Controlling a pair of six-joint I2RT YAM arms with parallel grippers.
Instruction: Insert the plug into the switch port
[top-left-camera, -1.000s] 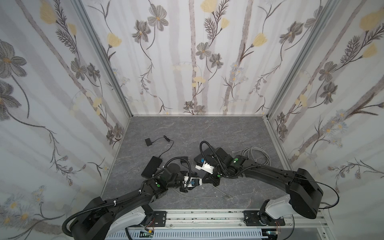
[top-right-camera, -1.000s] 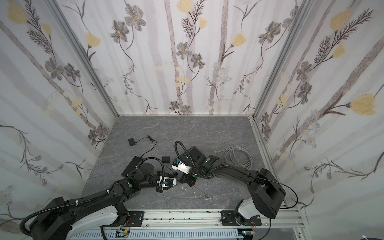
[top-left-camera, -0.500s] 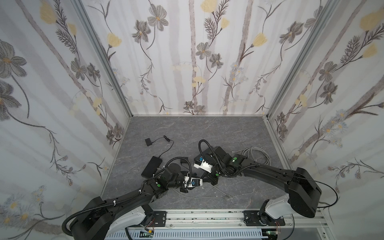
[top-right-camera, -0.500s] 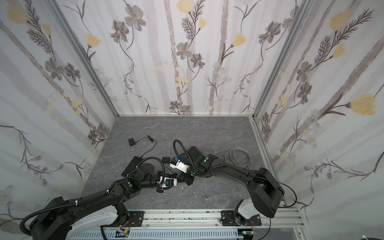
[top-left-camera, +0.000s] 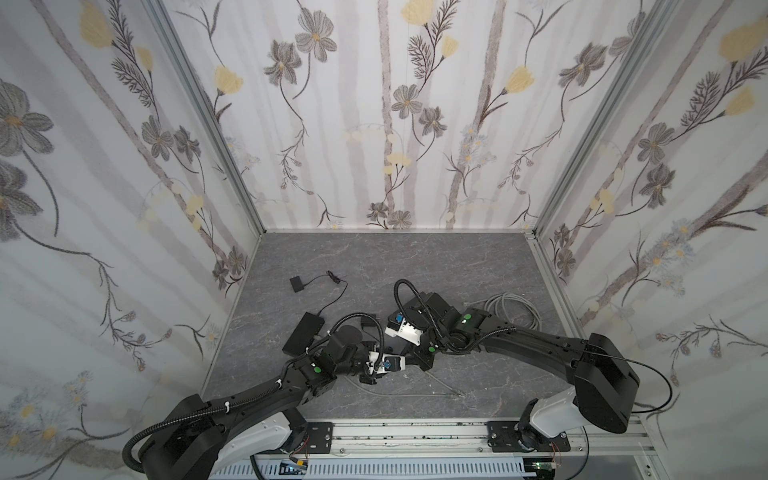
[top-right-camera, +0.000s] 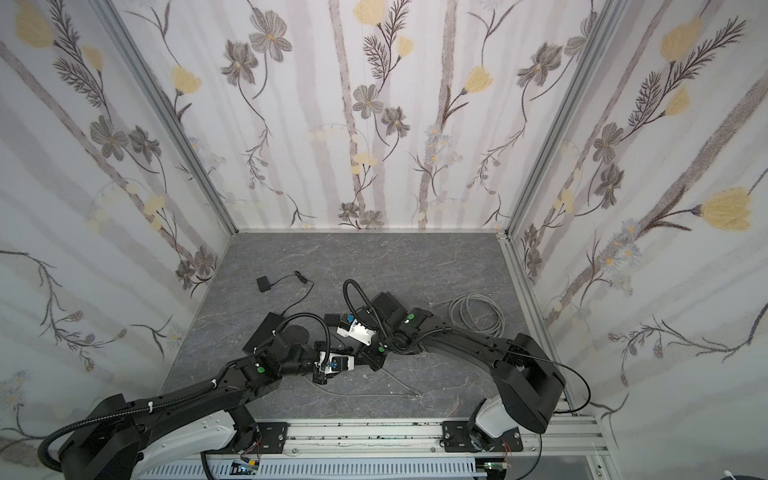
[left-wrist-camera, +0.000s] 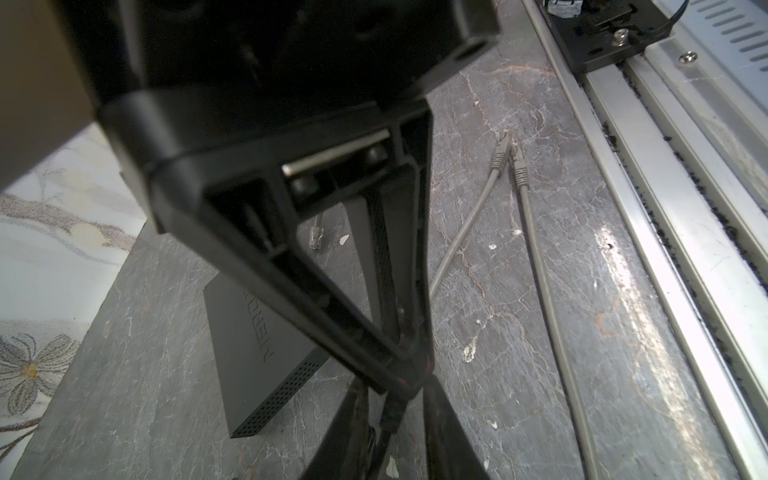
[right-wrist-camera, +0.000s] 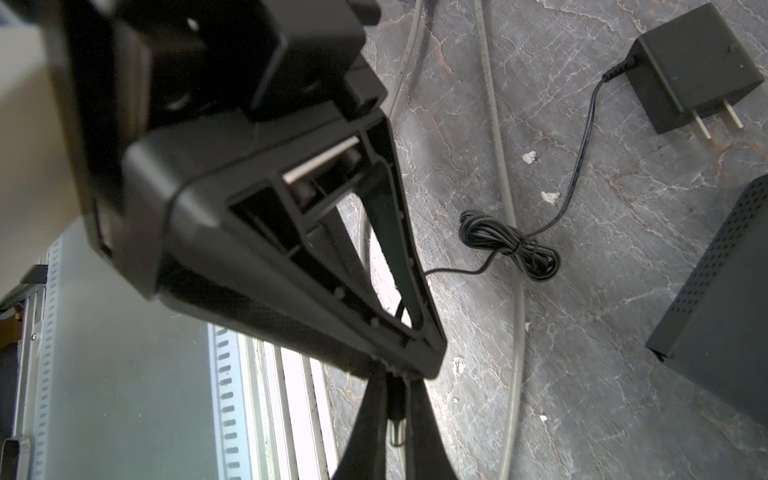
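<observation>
black barrel plug (right-wrist-camera: 397, 415): pinched by right gripper (right-wrist-camera: 399, 370)
left gripper (left-wrist-camera: 409, 372): nearer switch, jaws narrowed, grip unclear
black box switch (top-left-camera: 304, 337): behind plug, slightly frame-right

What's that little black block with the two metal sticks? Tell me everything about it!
The power adapter is a small matte black block, plastic by its look. Two bare metal prongs stick out of one end; a thin black cord leaves the other. It lies flat on the grey table.
</observation>
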